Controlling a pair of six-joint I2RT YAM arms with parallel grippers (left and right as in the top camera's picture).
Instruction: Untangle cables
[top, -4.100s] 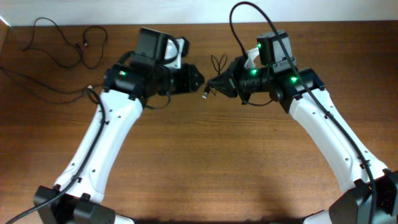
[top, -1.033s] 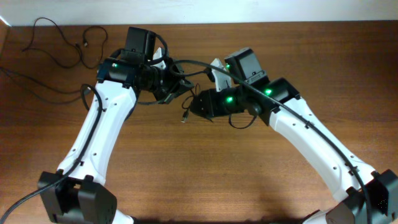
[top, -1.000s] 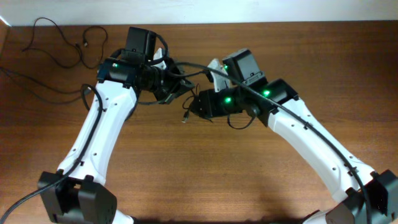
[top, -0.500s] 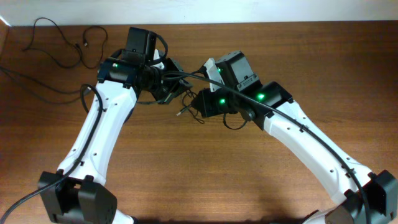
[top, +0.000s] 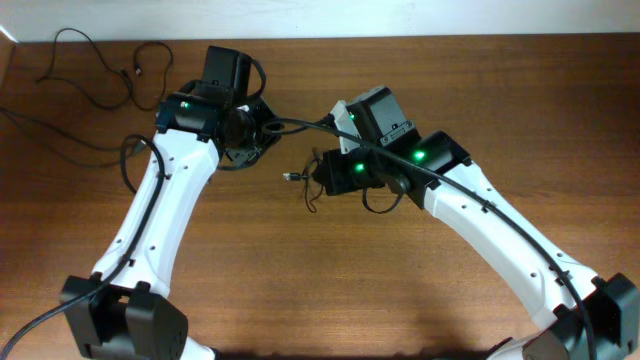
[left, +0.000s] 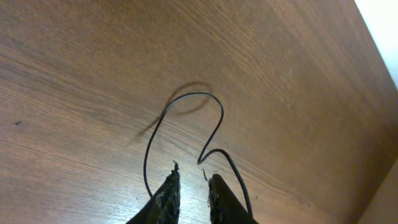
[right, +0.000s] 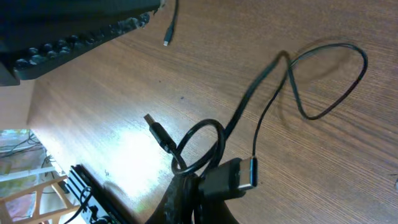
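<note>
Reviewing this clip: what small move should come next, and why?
Probably bring the open left end effector slowly to the right end effector to grasp the cable. The right one pinches the cables where a small loop crosses beside two plugs, and slack strands trail over the table; gentle tension would likely open that loop.

The work surface is 1 brown wooden desk (top: 330, 290) with visible grain, bounded along its far edge by a plain white wall (top: 420, 15), with 1 bright glare patch (right: 132, 157) on the wood near a desk edge.
</note>
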